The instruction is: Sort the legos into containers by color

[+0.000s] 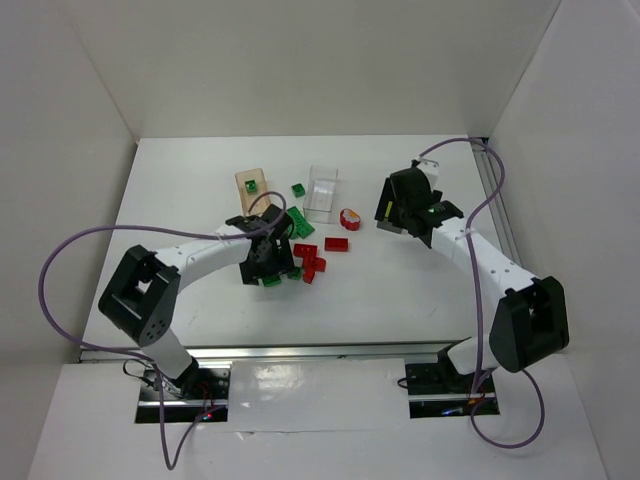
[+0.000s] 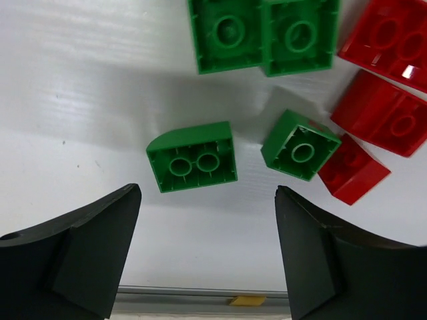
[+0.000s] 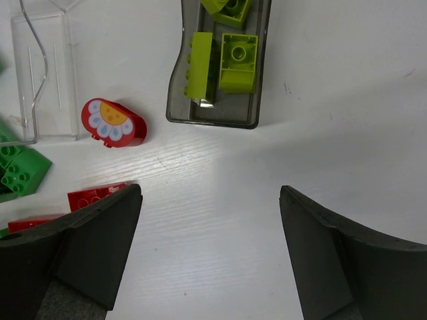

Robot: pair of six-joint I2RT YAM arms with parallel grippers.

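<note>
A curved green lego (image 2: pixel 192 157) lies hollow underside up near the middle of the worktop (image 1: pixel 180 190). Its long axis runs across the gap of the left hand (image 2: pixel 207 193), with the rounded corner on the left in the wrist view. That hand is spread wide and grips nothing. Just beyond lie more green legos (image 2: pixel 265 35) and red legos (image 2: pixel 380 113). Toward the right edge, yellow-green legos (image 3: pixel 237 60) lie in a smoky container (image 3: pixel 220 107) whose length points away from the right hand (image 3: pixel 210 193), which is also wide open and empty. A clear container (image 3: pixel 43 100) sits beside it.
</note>
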